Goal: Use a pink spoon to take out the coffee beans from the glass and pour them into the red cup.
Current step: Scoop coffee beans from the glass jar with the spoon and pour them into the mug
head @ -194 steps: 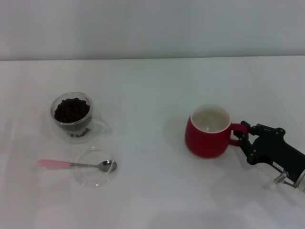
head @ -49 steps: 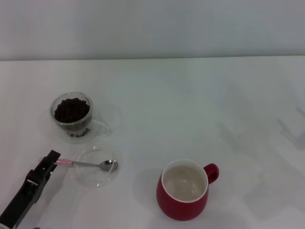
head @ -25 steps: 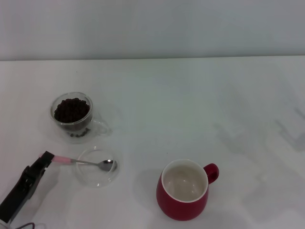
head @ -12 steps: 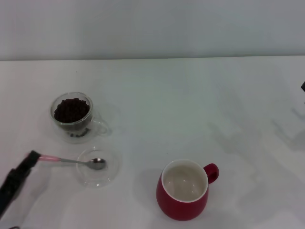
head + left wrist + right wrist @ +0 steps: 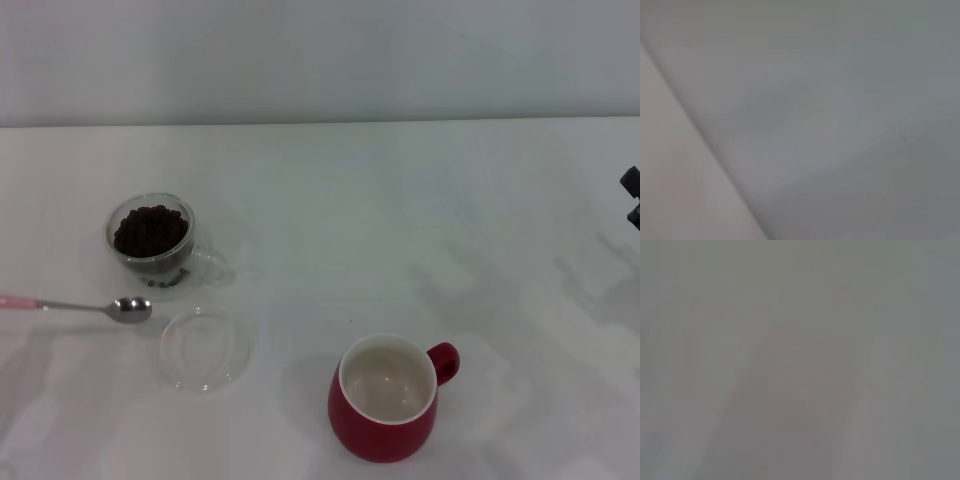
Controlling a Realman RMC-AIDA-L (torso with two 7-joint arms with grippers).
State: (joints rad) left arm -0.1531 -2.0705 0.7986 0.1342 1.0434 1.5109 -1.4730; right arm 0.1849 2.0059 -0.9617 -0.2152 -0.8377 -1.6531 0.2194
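The pink spoon (image 5: 75, 306), a small metal teaspoon with a pale pink handle, is held level by the left gripper above the table's left edge, its handle running out of the head view, its empty bowl just below the glass (image 5: 152, 243), a small clear double-walled cup heaped with dark coffee beans (image 5: 150, 229), and just beside a flat clear glass disc (image 5: 205, 349). The red cup (image 5: 387, 399), a rounded dark red mug with cream inside, stands empty, well apart to the right on the white table (image 5: 330, 200). The left gripper is out of view; of the right gripper (image 5: 632, 195) only a dark tip shows at the right edge, its grip state not discernible.
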